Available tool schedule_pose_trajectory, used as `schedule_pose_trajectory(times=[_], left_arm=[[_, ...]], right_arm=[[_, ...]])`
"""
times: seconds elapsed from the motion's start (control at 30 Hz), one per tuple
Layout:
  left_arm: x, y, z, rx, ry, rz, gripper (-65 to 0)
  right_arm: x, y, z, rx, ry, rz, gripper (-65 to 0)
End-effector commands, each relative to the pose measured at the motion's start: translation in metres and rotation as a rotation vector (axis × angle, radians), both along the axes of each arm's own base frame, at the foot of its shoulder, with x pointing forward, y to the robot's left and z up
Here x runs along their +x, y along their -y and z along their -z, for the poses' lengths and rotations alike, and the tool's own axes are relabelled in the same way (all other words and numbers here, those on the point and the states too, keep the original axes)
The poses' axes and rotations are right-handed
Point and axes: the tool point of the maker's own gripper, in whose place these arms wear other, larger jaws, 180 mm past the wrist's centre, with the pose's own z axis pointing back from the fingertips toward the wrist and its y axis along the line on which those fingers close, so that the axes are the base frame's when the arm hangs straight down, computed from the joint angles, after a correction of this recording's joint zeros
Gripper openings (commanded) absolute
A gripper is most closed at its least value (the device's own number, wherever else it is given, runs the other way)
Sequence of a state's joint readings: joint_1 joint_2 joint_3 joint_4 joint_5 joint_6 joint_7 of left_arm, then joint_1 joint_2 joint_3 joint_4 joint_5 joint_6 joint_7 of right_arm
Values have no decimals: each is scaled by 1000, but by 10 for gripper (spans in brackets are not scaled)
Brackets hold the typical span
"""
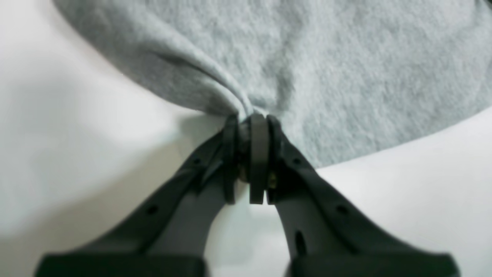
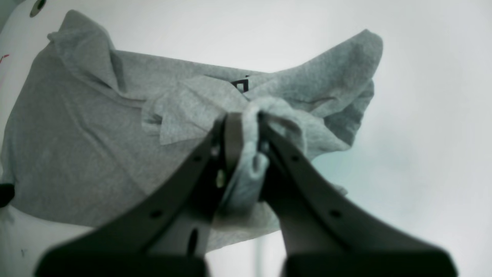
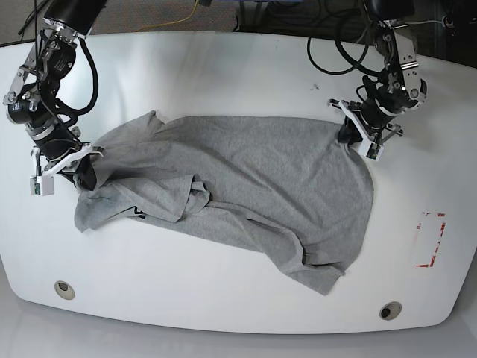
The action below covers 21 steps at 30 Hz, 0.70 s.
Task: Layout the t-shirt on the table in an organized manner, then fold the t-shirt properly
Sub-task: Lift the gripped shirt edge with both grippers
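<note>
Left wrist view: the left gripper (image 1: pixel 251 127) is clamped on a bunched edge of the t-shirt (image 1: pixel 307 65), close up and blurred — only grey knit and bare table (image 1: pixel 77 154) show.

Right wrist view: the right gripper (image 2: pixel 246 123) pinches a wad of cloth, and a scrap of black lettering (image 2: pixel 241 84) peeks out between folds, too little to read.

Base view: the whole garment lies rumpled across the tabletop between both arms, with the red outline mark (image 3: pixel 431 239) and two round holes (image 3: pixel 64 289) visible — a bit of the lettering shows here.

heather-grey t-shirt (image 3: pixel 246 179), glossy white table (image 3: pixel 223 74)
</note>
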<state>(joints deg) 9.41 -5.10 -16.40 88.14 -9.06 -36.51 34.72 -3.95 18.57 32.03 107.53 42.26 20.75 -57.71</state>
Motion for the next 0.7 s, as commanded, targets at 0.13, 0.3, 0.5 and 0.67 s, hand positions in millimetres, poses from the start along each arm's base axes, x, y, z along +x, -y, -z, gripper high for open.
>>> schedule_pose_trajectory(times=[0.13, 0.3, 0.5, 0.67], left_arm=[[7, -1, -12, 1, 39, 5, -650], [15, -2, -32, 20, 99, 12, -650], [27, -9, -76, 66, 227, 6, -650], [32, -10, -102, 102, 299, 21, -650]], right_arm=[[5, 1, -17, -7, 57, -6, -650], [1, -1, -19, -17, 61, -14, -650], [-6, -5, -26, -45, 74, -27, -650], [-14, -11, -22, -19, 64, -41, -650]])
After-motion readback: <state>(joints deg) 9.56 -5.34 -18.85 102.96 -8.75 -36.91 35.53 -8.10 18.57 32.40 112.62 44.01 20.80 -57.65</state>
